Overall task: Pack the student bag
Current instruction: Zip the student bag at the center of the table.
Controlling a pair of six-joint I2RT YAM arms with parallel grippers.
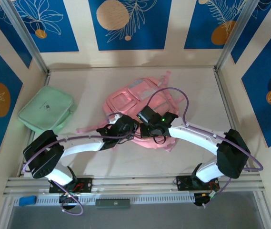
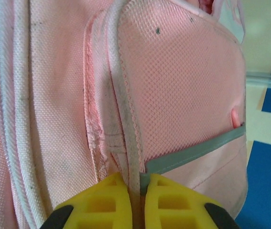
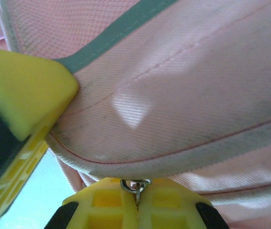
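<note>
The bag (image 1: 125,101), pink woven fabric with a mesh pocket, grey strips and white piping, lies crumpled mid-tabletop (image 1: 197,95), nearer the far edge. The left pincer (image 2: 137,183) is clenched on its piping. The right pincer (image 3: 136,191) grips a small metal zip pull (image 3: 135,184). A flat mint case (image 1: 46,110) sits at the left edge. The tabletop is cream, and the wall panels (image 1: 125,24) are blue with leaf patterns.
</note>
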